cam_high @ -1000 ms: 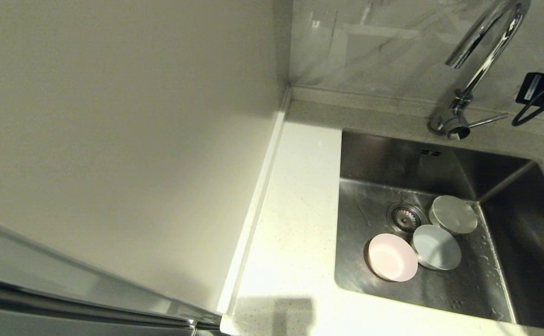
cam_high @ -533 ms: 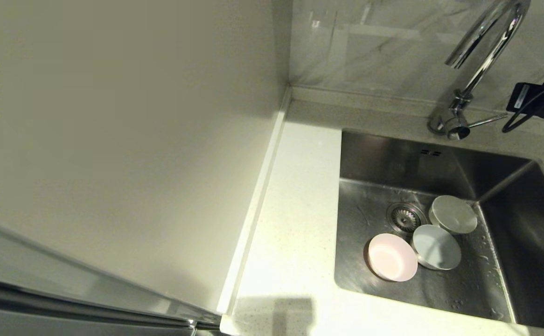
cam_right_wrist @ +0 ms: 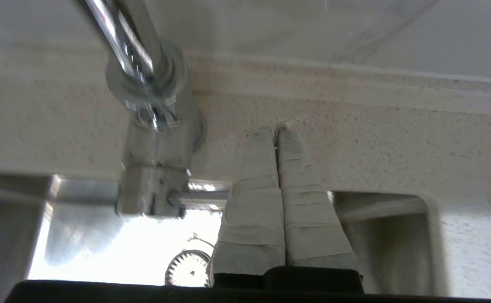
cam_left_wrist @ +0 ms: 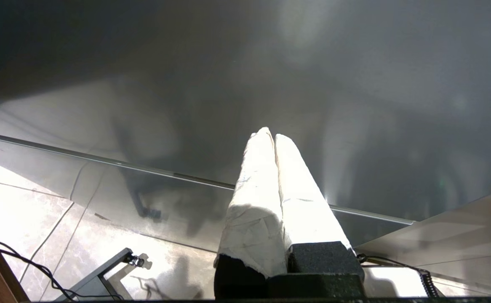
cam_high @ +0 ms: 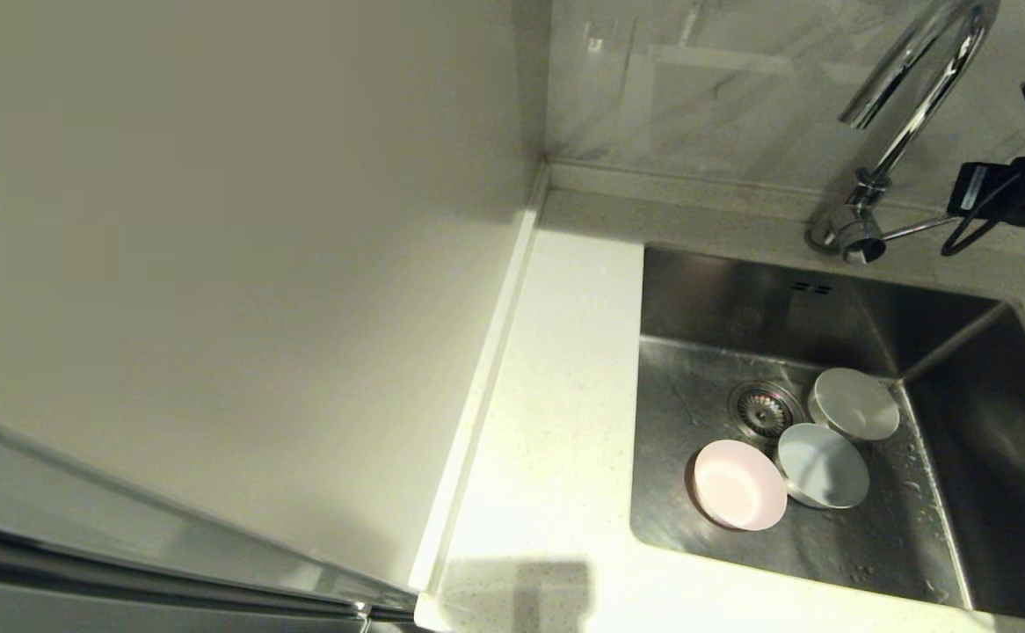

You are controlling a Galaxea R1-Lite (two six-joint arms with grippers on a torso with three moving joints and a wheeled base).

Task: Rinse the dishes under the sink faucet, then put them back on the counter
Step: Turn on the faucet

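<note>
Three dishes lie in the steel sink (cam_high: 697,352) beside the drain (cam_high: 763,409): a pale pink one (cam_high: 739,497), a blue-grey one (cam_high: 823,477) and a grey-white one (cam_high: 855,403). The chrome faucet (cam_high: 908,114) rises behind the sink, and its thin lever (cam_high: 917,229) points right. My right arm (cam_high: 1014,189) hangs at the right edge by the lever's tip. In the right wrist view my right gripper (cam_right_wrist: 277,130) is shut and empty, and the lever (cam_right_wrist: 203,195) runs up to its fingers. My left gripper (cam_left_wrist: 269,134) is shut and parked low, out of the head view.
The speckled off-white counter (cam_high: 556,422) runs left of the sink, bounded by a plain cream wall panel (cam_high: 214,264). A marbled backsplash (cam_high: 697,88) stands behind the faucet. Two overflow slots (cam_high: 811,287) mark the sink's back wall. A steel panel (cam_left_wrist: 355,105) faces the left gripper.
My right arm has shifted left toward the tip of the faucet lever. The dishes and the faucet have not moved.
</note>
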